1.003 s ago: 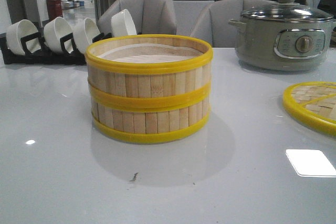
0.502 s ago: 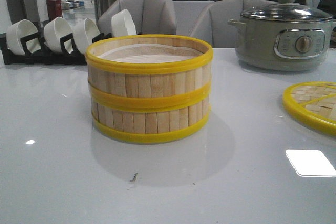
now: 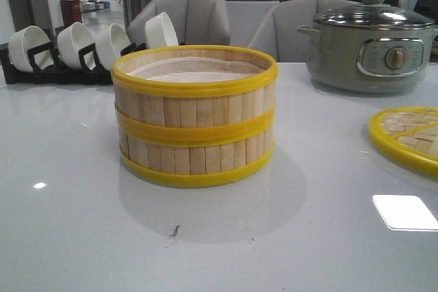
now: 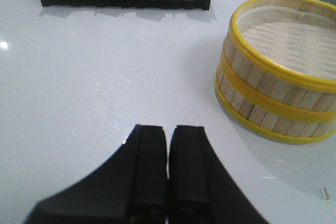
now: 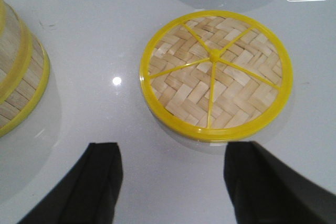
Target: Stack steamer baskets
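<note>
Nothing on the bench has moved: steamer baskets (image 3: 195,115) stay stacked on the bench (image 3: 75,223); left gripper (image 4: 168,169) clenched empty, right gripper (image 5: 173,177) released; stacking looks complete.

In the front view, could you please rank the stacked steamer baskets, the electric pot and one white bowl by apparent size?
1. Stacked steamer baskets, largest, though nearest the camera.
2. Electric pot, farther back, so true size is unsure.
3. White bowl, smallest, also far back.

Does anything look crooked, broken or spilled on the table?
Nothing is broken or spilled. The two steamer baskets sit squarely stacked, rims lined up. The woven lid lies flat on the table, apart from them. Only a tiny dark speck lies before the stack.
</note>
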You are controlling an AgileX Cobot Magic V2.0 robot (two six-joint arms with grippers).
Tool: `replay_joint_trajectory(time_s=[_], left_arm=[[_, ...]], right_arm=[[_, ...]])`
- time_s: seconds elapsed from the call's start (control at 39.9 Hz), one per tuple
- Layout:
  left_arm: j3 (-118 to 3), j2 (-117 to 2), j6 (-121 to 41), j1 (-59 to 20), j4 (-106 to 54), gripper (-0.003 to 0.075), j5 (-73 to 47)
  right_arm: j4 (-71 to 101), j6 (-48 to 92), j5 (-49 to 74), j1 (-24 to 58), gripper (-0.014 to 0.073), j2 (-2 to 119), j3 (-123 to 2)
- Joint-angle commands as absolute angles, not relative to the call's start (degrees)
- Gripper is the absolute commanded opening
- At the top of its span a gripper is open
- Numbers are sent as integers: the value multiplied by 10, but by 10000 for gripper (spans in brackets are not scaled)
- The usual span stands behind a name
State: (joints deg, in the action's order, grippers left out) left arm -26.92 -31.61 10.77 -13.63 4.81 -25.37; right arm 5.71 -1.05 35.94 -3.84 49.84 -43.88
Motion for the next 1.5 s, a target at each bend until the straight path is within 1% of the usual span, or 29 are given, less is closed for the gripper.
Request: replay_joint_trajectory(time_s=[0.0,0.05,0.08,0.13,0.2,0.25,0.28,0.33,0.48,0.53,0.6,0.73,0.8,1.23,1.48], left_arm=[[-277,-315,115,-136,50,85,-201],[-275,-315,115,-136,51,85,-201],[-275,-315,115,-136,51,85,-201],[-275,-315,115,-136,53,85,-201],[-275,-315,115,-136,63,85,-200],[-274,-315,115,-136,71,85,-200],[-274,-315,115,-136,77,85,-200],[-274,-315,115,-136,80,85,-201],[-274,-315,115,-136,80,85,-205],[-274,-315,115,-136,80,85,-206],[-274,-315,115,-136,80,85,-208],[-274,-315,115,-136,80,85,-209],[-274,-315,115,-136,80,85,-209],[-274,-315,115,-136,82,85,-211],[-274,-315,115,-136,82,85,-213]], right_arm=[[63,-9,326,-39,486,504,-454],[63,-9,326,-39,428,507,-454],[63,-9,326,-39,384,508,-454],[63,-9,326,-39,290,508,-454],[63,-9,326,-39,112,508,-454],[63,-9,321,-39,13,508,-454],[63,-9,319,-39,37,508,-454],[63,-9,318,-39,57,508,-454],[62,-9,319,-39,61,508,-454],[62,-9,314,-39,76,509,-454],[61,-9,303,-39,146,520,-456],[58,-9,295,-39,318,568,-474],[58,-9,295,-40,365,610,-493],[31,-9,297,-46,360,845,-648],[29,-9,327,-69,360,924,-723]])
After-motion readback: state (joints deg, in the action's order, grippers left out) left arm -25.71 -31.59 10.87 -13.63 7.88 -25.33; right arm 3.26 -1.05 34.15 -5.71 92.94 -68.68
